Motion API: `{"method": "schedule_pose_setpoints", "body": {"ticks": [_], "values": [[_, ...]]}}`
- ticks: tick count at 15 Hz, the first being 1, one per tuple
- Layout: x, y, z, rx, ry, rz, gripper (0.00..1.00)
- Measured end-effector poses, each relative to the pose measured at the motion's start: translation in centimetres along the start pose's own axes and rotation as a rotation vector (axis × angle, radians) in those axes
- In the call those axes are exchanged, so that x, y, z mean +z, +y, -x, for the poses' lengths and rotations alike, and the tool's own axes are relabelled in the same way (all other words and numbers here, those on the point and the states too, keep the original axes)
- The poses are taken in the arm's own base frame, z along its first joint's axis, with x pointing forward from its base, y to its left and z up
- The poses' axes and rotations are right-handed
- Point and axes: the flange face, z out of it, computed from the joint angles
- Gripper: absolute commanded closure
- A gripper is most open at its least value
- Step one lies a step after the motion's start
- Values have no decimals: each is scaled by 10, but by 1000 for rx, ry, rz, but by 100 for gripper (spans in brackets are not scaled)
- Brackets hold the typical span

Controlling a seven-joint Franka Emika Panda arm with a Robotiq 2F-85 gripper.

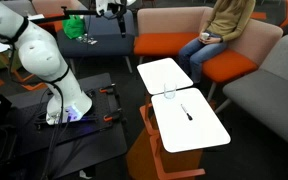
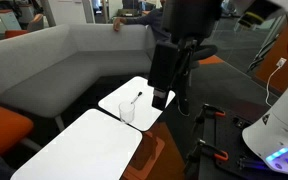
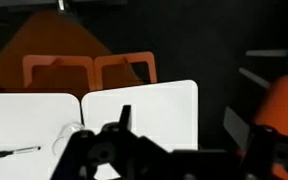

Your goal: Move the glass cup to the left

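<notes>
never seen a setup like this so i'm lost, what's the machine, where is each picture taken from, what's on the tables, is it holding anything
This is a white robot arm ending in a dark two-fingered gripper. Two pictures come from cameras standing in the room, at different spots; the third is from a camera on the arm's wrist, looking down past the gripper. Two white tabletops sit side by side. On them are a clear glass cup and, beside it, a thin dark pen. The gripper hangs above the tabletops, its jaws look apart, and it holds nothing. A person sits in the background.
</notes>
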Motion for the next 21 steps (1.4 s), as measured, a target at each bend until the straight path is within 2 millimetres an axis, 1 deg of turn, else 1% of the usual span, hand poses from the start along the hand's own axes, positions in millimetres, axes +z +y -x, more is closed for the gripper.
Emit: {"method": "schedule_pose_setpoints", "body": {"ticks": [6, 8, 9, 11, 13, 15, 18, 20, 21], "values": [[0, 0, 0, 0, 0, 0, 0], [-2, 7, -7, 23, 24, 14, 0], [-2, 16, -16, 39, 56, 26, 0], [3, 43, -43, 89, 114, 46, 0], [19, 75, -74, 150, 148, 47, 0], [43, 105, -104, 167, 147, 59, 0], [84, 144, -153, 174, 119, 94, 0], [115, 164, -185, 175, 79, 108, 0], [131, 170, -199, 164, 58, 111, 0]]}}
